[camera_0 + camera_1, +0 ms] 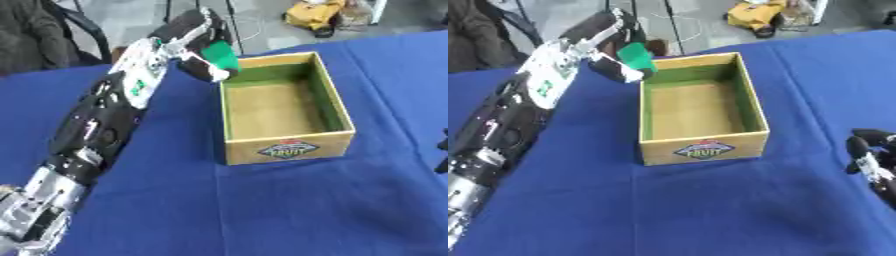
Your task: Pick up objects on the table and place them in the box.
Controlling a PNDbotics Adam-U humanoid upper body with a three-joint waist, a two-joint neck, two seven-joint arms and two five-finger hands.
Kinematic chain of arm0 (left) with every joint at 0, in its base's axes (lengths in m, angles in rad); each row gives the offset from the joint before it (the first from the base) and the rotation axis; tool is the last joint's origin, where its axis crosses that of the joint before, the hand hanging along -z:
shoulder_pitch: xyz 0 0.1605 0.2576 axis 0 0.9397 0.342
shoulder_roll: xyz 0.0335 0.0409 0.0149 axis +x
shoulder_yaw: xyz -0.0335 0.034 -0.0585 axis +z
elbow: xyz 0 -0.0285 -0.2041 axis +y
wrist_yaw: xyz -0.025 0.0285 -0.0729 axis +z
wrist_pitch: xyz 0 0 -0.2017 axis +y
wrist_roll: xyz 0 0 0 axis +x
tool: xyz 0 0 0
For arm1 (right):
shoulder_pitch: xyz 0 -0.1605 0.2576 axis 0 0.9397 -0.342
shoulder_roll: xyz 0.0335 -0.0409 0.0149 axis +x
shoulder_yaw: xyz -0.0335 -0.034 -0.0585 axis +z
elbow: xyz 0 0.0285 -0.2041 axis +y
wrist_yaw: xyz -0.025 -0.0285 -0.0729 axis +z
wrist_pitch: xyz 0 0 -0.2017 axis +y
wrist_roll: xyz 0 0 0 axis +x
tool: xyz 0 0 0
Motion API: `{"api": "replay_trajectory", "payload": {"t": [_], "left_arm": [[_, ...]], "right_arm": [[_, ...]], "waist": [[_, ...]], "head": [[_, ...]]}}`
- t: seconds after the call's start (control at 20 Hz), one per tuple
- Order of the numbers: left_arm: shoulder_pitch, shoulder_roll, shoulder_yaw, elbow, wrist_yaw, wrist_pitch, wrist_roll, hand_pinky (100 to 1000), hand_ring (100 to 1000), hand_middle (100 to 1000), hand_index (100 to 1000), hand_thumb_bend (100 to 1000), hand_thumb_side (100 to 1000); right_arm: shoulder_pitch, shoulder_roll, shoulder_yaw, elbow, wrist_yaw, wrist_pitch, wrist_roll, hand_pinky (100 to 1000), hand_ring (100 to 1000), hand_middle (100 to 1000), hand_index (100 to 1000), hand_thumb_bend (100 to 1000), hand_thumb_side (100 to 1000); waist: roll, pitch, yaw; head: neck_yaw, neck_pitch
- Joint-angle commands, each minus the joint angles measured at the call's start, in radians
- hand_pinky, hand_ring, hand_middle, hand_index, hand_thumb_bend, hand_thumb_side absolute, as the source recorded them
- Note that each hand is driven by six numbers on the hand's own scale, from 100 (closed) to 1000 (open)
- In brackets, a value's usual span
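Observation:
My left hand [198, 39] is raised at the far left corner of the wooden box [287, 148], fingers curled round a green object [220, 55] that hangs just over the box's back left rim. The box is open-topped, with green inner walls, a bare tan floor and a label on its front. Nothing lies inside it. My right hand [870, 157] hovers at the right edge of the table, fingers relaxed, holding nothing.
A blue cloth [289, 210] covers the table. Beyond the far edge are a yellow toy-like item [317, 14] on the floor, black stand legs and a seated person at the upper left.

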Motion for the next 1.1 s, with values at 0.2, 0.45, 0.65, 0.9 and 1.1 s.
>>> {"api": "replay_trajectory", "payload": {"t": [0.2,0.45,0.65,0.9,1.1], "left_arm": [[-0.024,-0.064,-0.031,0.042,-0.127,-0.051,-0.011,394,302,239,391,427,319],[-0.011,-0.085,-0.047,0.078,-0.201,-0.096,-0.006,495,426,350,495,561,463],[-0.003,-0.092,-0.047,0.099,-0.197,-0.129,-0.027,568,505,475,610,672,588],[0.006,-0.095,-0.039,0.1,-0.18,-0.141,-0.033,707,702,680,782,924,825],[0.025,-0.093,0.01,0.042,-0.119,-0.137,0.005,693,658,630,767,796,834]], "right_arm": [[-0.019,-0.011,0.004,-0.011,-0.007,-0.003,0.01,478,435,565,755,390,600],[-0.019,-0.01,0.004,-0.01,-0.007,-0.002,0.011,478,435,565,755,390,599],[-0.019,-0.009,0.004,-0.01,-0.006,-0.002,0.012,478,435,565,755,390,599],[-0.019,-0.007,0.003,-0.01,-0.006,-0.002,0.011,478,435,565,755,390,600],[-0.012,-0.005,-0.003,-0.009,-0.007,-0.001,0.005,477,435,564,755,390,600]], "waist": [[-0.005,-0.008,-0.017],[-0.002,-0.007,-0.023],[0.0,-0.007,-0.021],[-0.003,-0.008,-0.017],[-0.011,-0.011,0.004]], "head": [[0.018,-0.011],[0.017,-0.01],[0.016,-0.009],[0.013,-0.009],[0.003,-0.008]]}}
